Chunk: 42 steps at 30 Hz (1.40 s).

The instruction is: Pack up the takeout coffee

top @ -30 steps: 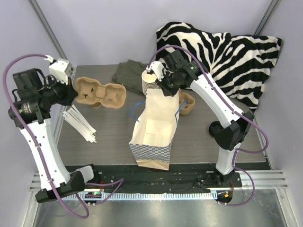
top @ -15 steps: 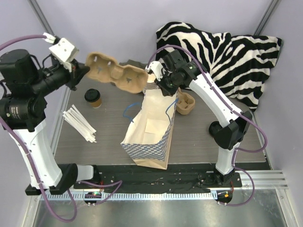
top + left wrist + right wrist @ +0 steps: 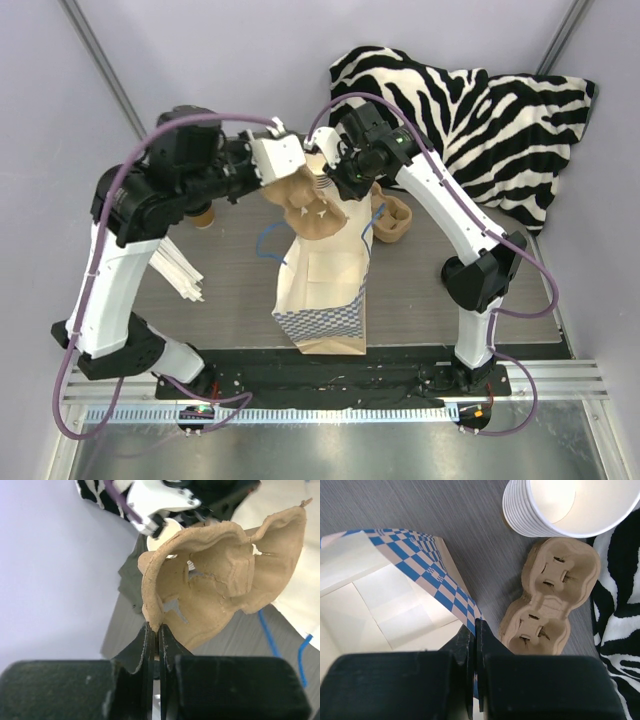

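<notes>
My left gripper (image 3: 283,188) is shut on the edge of a brown pulp cup carrier (image 3: 308,203) and holds it tilted in the air over the open mouth of the paper bag (image 3: 322,285). In the left wrist view the fingertips (image 3: 155,630) pinch the carrier's rim (image 3: 215,590). My right gripper (image 3: 342,190) is shut on the bag's far rim; in the right wrist view it (image 3: 476,626) clamps the blue-checked edge (image 3: 440,587). The takeout coffee (image 3: 205,214) stands at the back left, mostly hidden behind my left arm.
A stack of paper cups (image 3: 570,505) stands behind the bag. A second pulp carrier (image 3: 396,220) lies to the bag's right, also seen in the right wrist view (image 3: 555,600). White sticks (image 3: 175,265) lie at the left. A zebra cloth (image 3: 470,105) fills the back right.
My left arm has raised the carrier a little more and swung it right, from the back left to over the bag's mouth. The right gripper has kept hold of the bag's rim.
</notes>
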Available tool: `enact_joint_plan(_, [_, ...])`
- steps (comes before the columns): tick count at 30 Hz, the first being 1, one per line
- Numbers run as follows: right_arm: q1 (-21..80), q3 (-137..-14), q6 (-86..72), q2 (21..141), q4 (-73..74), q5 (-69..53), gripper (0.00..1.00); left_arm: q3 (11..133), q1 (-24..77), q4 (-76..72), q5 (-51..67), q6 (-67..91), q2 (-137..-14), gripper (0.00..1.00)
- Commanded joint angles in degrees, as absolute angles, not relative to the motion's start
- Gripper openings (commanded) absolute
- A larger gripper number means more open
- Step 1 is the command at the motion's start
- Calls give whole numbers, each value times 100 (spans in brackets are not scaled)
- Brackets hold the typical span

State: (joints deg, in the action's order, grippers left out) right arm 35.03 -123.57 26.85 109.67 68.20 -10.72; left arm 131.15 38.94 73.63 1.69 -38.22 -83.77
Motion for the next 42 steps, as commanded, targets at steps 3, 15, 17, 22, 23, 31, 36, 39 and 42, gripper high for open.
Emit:
enact_joint_plan(3, [3559, -12551, 2733, 10872, 6750, -1204, 1, 13096, 4885, 7805, -1458, -5018, -8437, 0])
enact_joint_plan(15, [3647, -12516, 2470, 10758, 6706, -1345, 1, 13105, 5959, 8314, -1916, -5239, -9044, 0])
enact_joint_plan(17, [3665, -12516, 2408, 10740, 6706, -1345, 1, 12895, 6099, 8358, -1872, -5133, -9062, 0])
enact_joint_plan(22, [3700, -12472, 2329, 10679, 6671, -1345, 1, 12279, 6223, 8297, -1469, -4774, -8956, 1])
enact_joint_plan(23, [3700, -12454, 2320, 10670, 6671, -1353, 1, 12183, 6231, 8314, -1381, -4685, -8973, 1])
enact_joint_plan(31, [3727, -12235, 2215, 10407, 6548, -1670, 1, 11480, 6223, 8079, -642, -4333, -9009, 2])
enact_joint_plan(36, [3753, -11927, 2232, 10169, 6407, -1784, 1, 10636, 6231, 7551, -422, -4324, -8930, 4])
enact_joint_plan(39, [3762, -11848, 2206, 10090, 6416, -1828, 1, 10231, 6161, 7314, -264, -4289, -8965, 4])
enact_joint_plan(42, [3762, -11717, 2197, 9993, 6372, -1924, 1, 9906, 6082, 7050, -141, -4306, -8956, 4])
